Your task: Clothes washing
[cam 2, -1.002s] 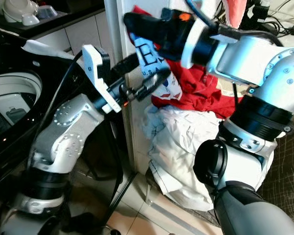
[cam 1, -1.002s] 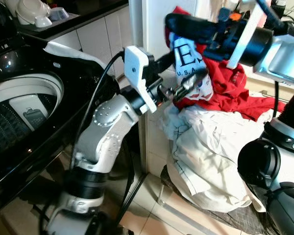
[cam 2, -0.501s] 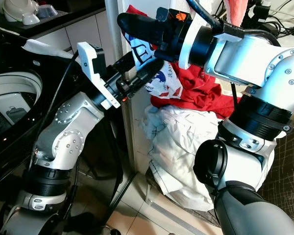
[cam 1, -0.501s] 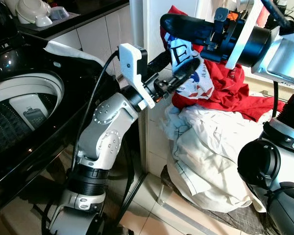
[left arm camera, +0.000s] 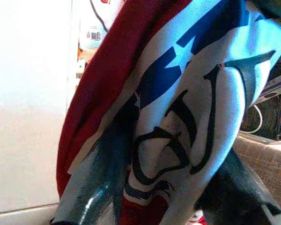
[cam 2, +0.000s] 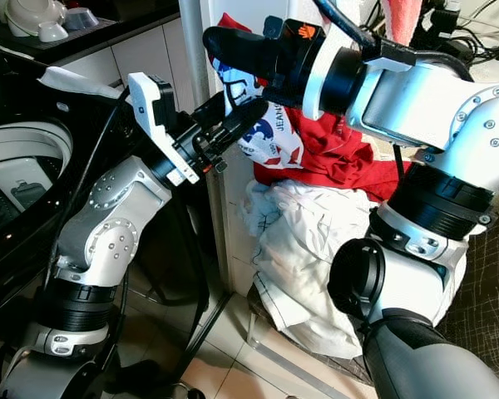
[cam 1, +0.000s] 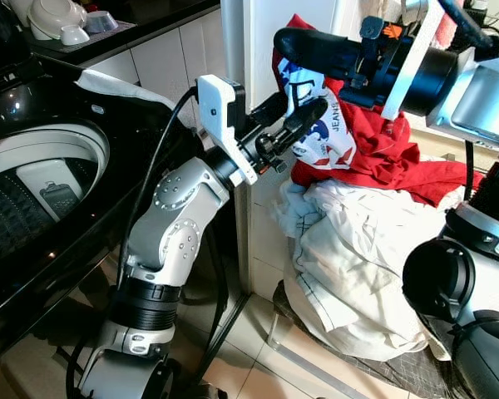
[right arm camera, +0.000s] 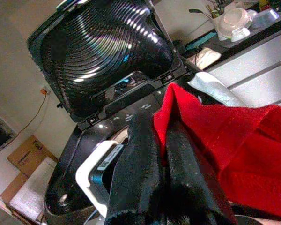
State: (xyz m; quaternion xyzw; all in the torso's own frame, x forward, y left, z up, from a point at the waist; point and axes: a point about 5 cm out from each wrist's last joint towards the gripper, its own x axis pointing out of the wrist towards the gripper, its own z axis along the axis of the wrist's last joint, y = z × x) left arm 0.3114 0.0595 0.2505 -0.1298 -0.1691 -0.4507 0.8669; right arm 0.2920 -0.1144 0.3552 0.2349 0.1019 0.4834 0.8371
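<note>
Beside the washer (cam 1: pixel 41 191), the right hand pinches the red shirt (cam 1: pixel 374 145) by its top, and the left hand (cam 1: pixel 303 116) is open around its print, whose lettering the left wrist view shows close.

Looks like a laundry corner in somebody's home. The giveaway is the black top-loading washing machine (cam 1: pixel 41 191) with its lid (right arm camera: pixel 103 51) flipped up. Just behind the washer there's a dark counter (cam 1: pixel 125 33) over white cabinet fronts (cam 1: pixel 162 62), with white dishes (cam 1: pixel 54 18) sitting on it. On the far side of the washer, past a white pillar (cam 1: pixel 245 50), a heap of white and red clothes (cam 1: pixel 358 241) sits on a dark woven seat.
</note>
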